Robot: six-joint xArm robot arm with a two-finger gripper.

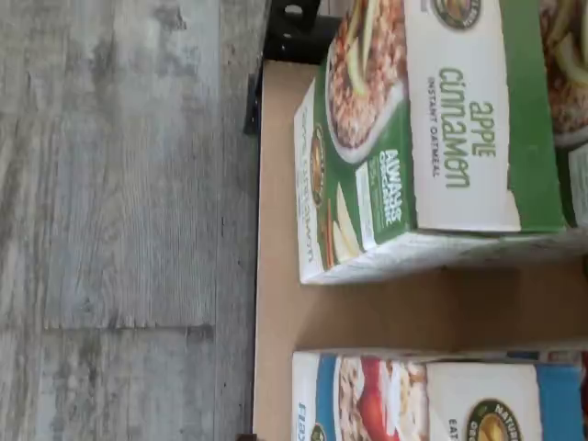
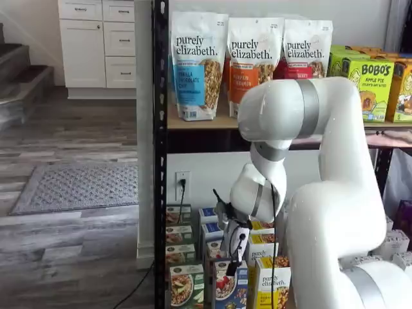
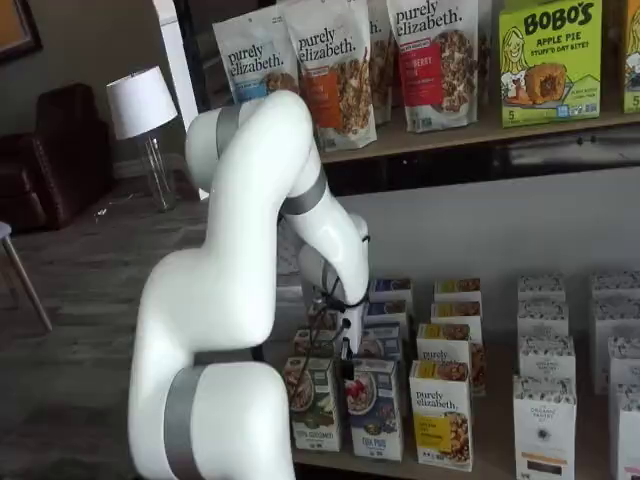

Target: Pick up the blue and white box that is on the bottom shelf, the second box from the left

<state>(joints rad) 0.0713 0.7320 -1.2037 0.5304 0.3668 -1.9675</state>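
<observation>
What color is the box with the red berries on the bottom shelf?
The blue and white box is mostly blue with a white panel, clearest in a shelf view.

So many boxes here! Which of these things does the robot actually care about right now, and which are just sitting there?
Part of the job:
- blue and white box
- bottom shelf
- gripper, fingers side-on, state unclear

Just sitting there:
- green apple cinnamon oatmeal box
- yellow purely elizabeth box
- granola bags
- Bobo's box

green box (image 1: 432, 138): "apple cinnamon INSTANT OATMEAL" | bags (image 2: 196, 64): "purely elizabeth." | BOBO'S box (image 3: 548, 60): "APPLE PIE"
</observation>
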